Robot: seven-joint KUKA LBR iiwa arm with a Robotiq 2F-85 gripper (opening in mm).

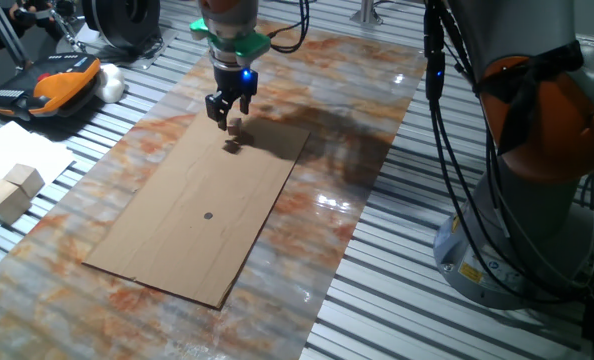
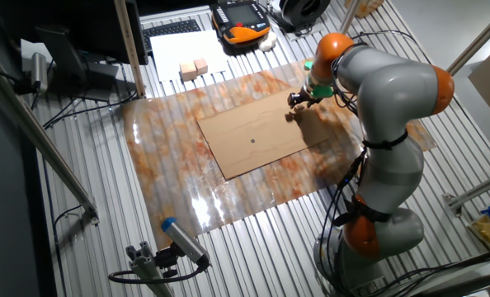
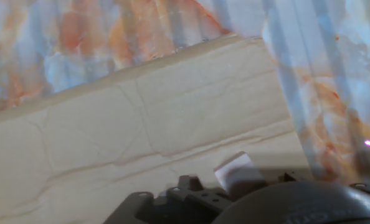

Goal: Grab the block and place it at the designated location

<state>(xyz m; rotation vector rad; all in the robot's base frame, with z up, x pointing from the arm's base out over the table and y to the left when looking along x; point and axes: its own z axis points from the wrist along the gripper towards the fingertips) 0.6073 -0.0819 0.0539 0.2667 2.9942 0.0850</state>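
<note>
A marbled surface point(image 1: 357, 190) carries a cardboard sheet point(image 1: 177, 240), and the gripper point(image 1: 229, 118) hangs above its far corner. The block point(image 1: 234, 126) seems still free below the open fingers (something small and dark also lies just below). Next, I reckon: lower to the block, close on it, lift.

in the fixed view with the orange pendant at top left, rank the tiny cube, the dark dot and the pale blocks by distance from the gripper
1. tiny cube, right beside the gripper at the cardboard's far end.
2. dark dot, mid-cardboard, toward the camera.
3. pale blocks, off the cardboard at far left.
</note>
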